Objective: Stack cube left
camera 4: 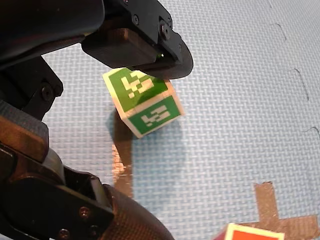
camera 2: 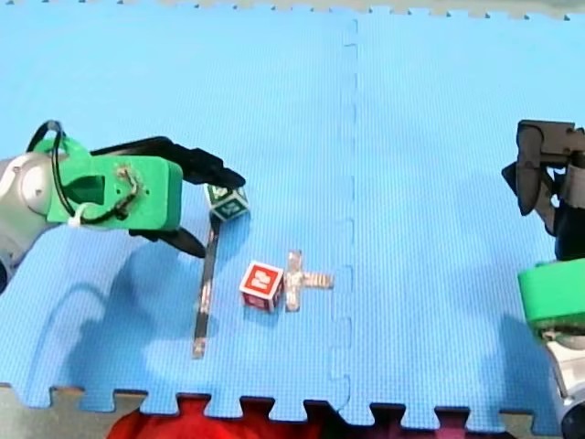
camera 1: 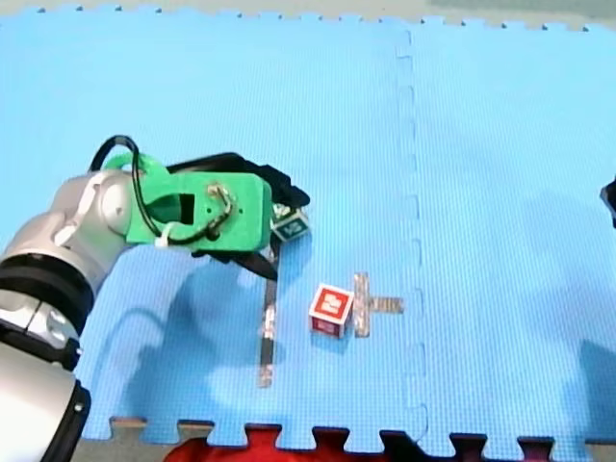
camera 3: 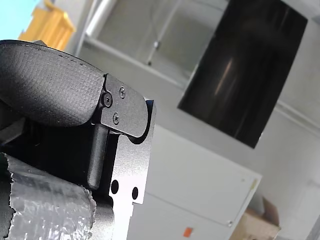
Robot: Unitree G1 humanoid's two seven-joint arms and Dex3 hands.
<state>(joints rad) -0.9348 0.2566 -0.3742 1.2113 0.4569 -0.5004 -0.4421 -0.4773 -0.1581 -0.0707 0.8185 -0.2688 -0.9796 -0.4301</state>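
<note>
Blue foam mat [camera 2: 411,137], seen from my remote station: the L arm comes in from the left w/ a green bracket [camera 2: 119,197] at its wrist. The left hand [camera 2: 192,165] is at the green cube [camera 2: 227,203].

In the second wrist view one dark fingertip [camera 4: 150,55] presses on the cube's top face. The opposing finger [camera 4: 75,210] sits well apart from the cube, so the hand is spread around it, not pinching it.

The green cube is on the left half of the mat, at the far end of a long silver tape strip [camera 2: 205,293]. It looks a bit tilted; I can't tell if it sits flat on the foam.

The red cube [camera 2: 261,285] stands nearer to me and slightly right of the green one, clearly apart from it, not stacked. Its right side is just beside a silver tape cross [camera 2: 302,280], approx. mid-mat, left of the seam between the mat tiles.

The right hand [camera 2: 541,174] is at the far right edge of the mat, well apart from both cubes, w/ nothing in it. I can't tell its grip state.

A strip of red fabric [camera 2: 164,422] shows under the mat's near edge.
</note>
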